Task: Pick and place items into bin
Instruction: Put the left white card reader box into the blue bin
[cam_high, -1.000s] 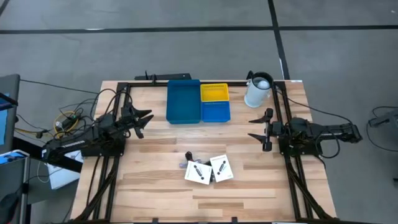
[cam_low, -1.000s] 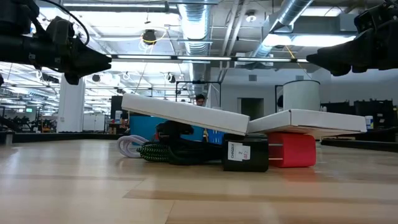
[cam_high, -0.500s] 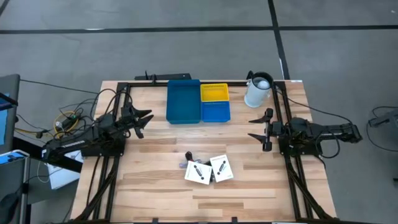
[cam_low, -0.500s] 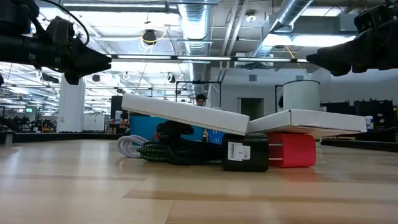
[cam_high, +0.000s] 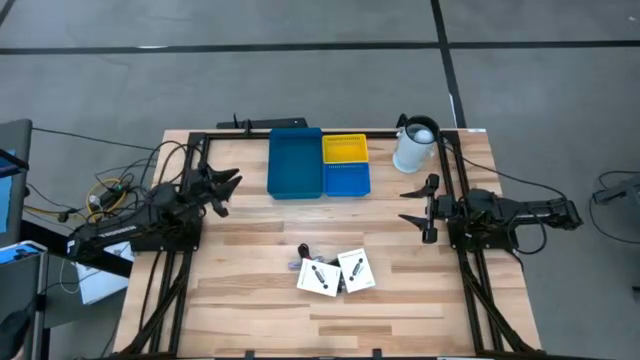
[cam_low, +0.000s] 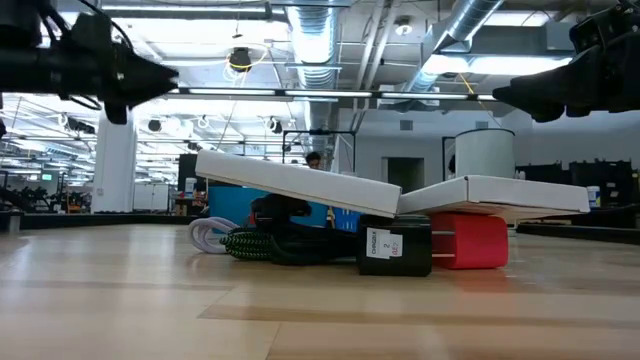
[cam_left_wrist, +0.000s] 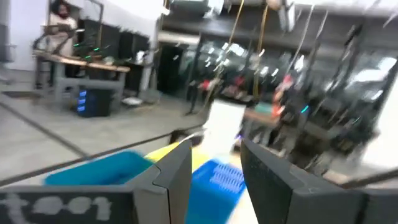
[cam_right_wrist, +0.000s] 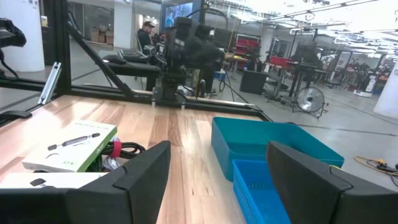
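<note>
Nothing has yet been lifted, and the step in hand is judged to be the first reach. Left of the bin, the left gripper hangs in the air with its jaws part-spread and empty. The bin, a blue tray, is set at the far edge of the table, with a smaller yellow-and-blue tray touching its right side and a white jug beyond that. Well nearer than the bin, at mid-table, the items are heaped: two white cards are propped over coiled cables, a black block and a red piece. Right of the bin, nearer than the jug, the right gripper waits with jaws spread wide and nothing between them. A clean pick is best begun with the top card alone, taken by an edge that overhangs, so the cables beneath are not dragged along. A white label is borne by the black block, but its print cannot be read; no brand can be made out elsewhere.
</note>
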